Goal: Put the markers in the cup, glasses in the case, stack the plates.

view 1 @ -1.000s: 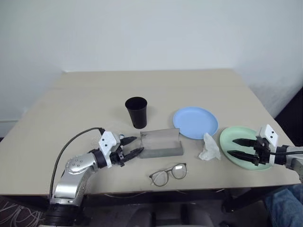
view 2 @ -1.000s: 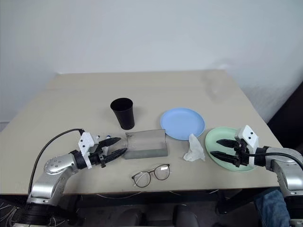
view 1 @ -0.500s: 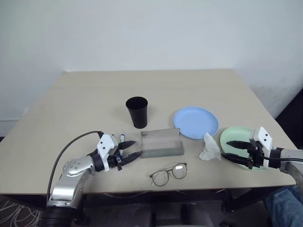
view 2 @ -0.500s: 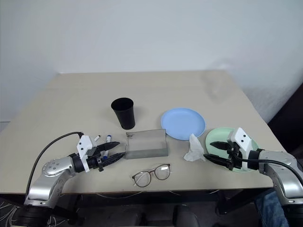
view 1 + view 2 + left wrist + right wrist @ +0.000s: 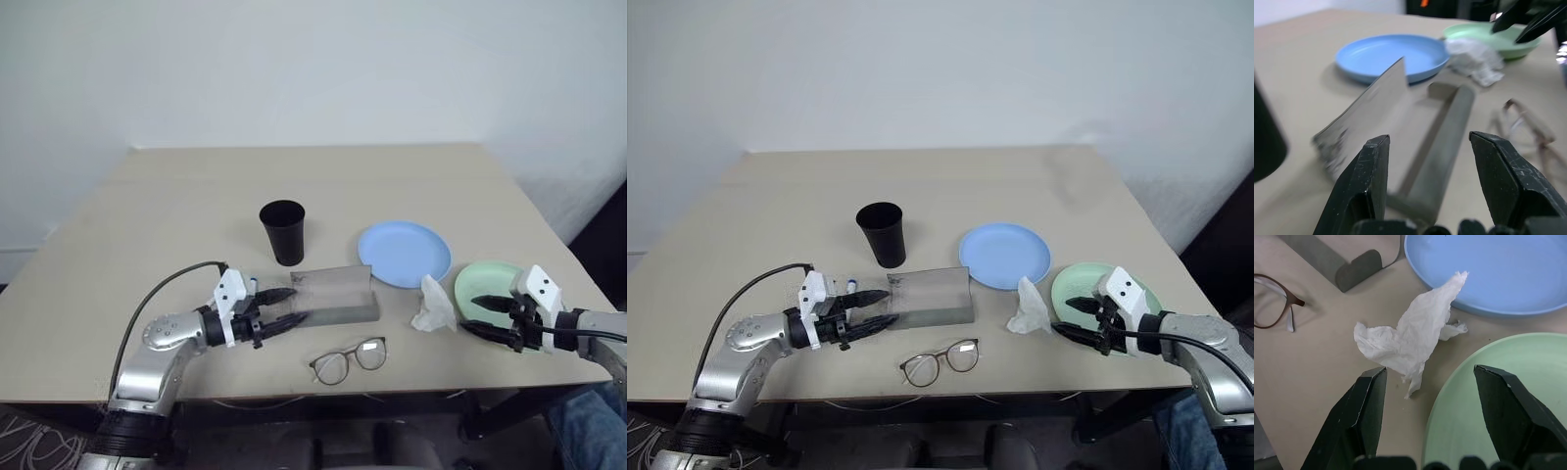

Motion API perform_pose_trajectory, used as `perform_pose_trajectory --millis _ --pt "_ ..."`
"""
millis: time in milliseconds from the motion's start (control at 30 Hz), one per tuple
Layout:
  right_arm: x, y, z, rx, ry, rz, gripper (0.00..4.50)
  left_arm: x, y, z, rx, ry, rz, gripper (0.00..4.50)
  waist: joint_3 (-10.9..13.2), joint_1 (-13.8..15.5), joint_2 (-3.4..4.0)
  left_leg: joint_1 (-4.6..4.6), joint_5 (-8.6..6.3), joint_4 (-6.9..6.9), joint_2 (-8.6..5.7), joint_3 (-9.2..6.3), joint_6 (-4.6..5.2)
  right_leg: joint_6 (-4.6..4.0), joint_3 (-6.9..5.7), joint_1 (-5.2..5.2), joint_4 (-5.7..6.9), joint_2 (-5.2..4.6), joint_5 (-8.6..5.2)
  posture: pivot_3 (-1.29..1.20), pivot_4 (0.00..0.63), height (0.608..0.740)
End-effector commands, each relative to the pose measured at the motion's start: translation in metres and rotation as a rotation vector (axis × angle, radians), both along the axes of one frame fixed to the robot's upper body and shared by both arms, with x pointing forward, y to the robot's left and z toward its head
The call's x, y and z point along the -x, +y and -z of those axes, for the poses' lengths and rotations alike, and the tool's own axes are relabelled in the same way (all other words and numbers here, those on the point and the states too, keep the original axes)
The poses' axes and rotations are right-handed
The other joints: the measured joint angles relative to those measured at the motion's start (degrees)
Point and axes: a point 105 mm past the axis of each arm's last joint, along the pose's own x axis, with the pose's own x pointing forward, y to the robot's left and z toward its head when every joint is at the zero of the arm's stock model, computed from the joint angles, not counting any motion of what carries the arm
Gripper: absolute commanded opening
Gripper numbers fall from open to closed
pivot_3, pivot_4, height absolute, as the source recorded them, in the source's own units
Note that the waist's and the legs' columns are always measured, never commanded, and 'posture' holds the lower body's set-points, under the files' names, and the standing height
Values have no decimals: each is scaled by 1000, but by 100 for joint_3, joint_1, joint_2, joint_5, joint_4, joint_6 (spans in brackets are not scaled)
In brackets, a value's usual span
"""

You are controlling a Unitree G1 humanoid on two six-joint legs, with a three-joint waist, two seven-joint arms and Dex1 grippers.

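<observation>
Plainly both pairs of jaws stand apart and empty. The left gripper sits at the open end of the grey case, a marker just behind it; the right gripper straddles the near rim of the green plate, beside the tissue. Stacking seems in hand, probably: next, pinch that rim and carry it onto the blue plate.

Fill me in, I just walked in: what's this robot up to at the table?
It is tidying a table and holds nothing. The open left gripper points at the open grey case, with a marker lying beside it. The open right gripper hovers at the mint green plate, near the tissue. The glasses, black cup and blue plate sit untouched.
</observation>
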Motion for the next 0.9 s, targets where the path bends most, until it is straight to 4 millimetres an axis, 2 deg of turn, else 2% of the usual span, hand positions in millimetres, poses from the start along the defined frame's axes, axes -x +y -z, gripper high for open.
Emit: perform_pose_trajectory --millis 33,433,633,733,900 --pt "-6 -2 -9 37 -33 -9 3076 4 -18 -21 40 -57 89 2695 0 -3 -1 0 0 0 0 0 0 0 0 0 0 0 0 0 0 740" --pt "-7 -13 13 126 39 55 3076 7 -30 -16 54 -49 95 2695 1 -5 -1 -1 1 1 -1 -2 1 0 3 1 0 4 0 0 0 740" --pt "-9 -14 17 140 44 66 3076 6 -31 -15 57 -50 91 2695 1 -5 -1 0 1 2 -1 -2 2 0 4 1 0 5 0 0 0 740" --pt "-10 -15 17 142 38 75 2494 5 -32 -15 56 -49 91 2733 1 -5 -1 -1 1 3 -1 -3 2 0 4 1 0 5 0 0 0 740" --pt "-12 -14 16 150 22 71 744 5 -32 -14 55 -49 90 2733 0 -8 -3 -1 1 4 -1 -2 2 0 6 1 0 5 0 0 0 740"
